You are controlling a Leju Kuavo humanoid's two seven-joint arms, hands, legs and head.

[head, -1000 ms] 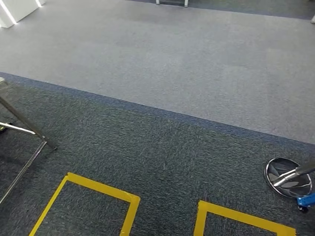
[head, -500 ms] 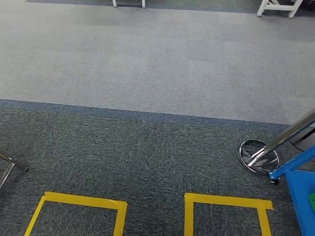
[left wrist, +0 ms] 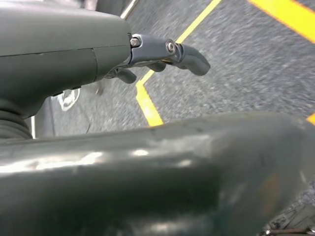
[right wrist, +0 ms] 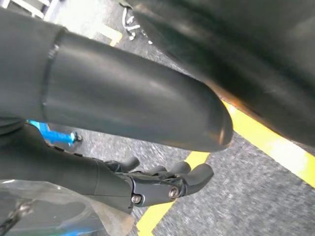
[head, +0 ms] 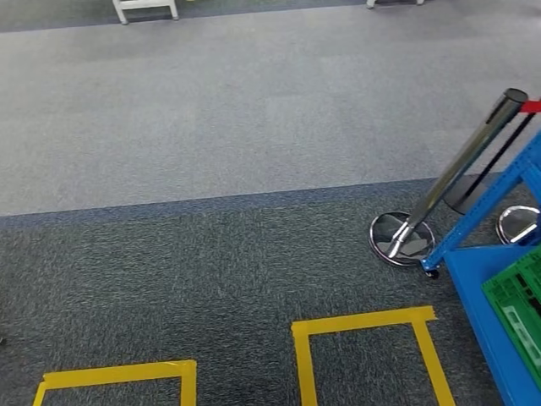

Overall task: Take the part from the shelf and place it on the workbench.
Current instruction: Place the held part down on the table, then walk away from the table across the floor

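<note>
Swinging right since a second ago, the robot's view brings a blue shelf (head: 504, 326) with its green crate (head: 520, 304) into frame; the part itself cannot be made out. Left hand (left wrist: 163, 54) and right hand (right wrist: 163, 184) hang apparently released, and a stanchion base (head: 401, 238) by the shelf's corner could trip its approach.

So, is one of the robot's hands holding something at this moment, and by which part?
Nothing is held. The left hand hangs over the carpet with its fingers loosely extended and nothing in them. The right hand is likewise empty, fingers slightly curled and apart.
</note>
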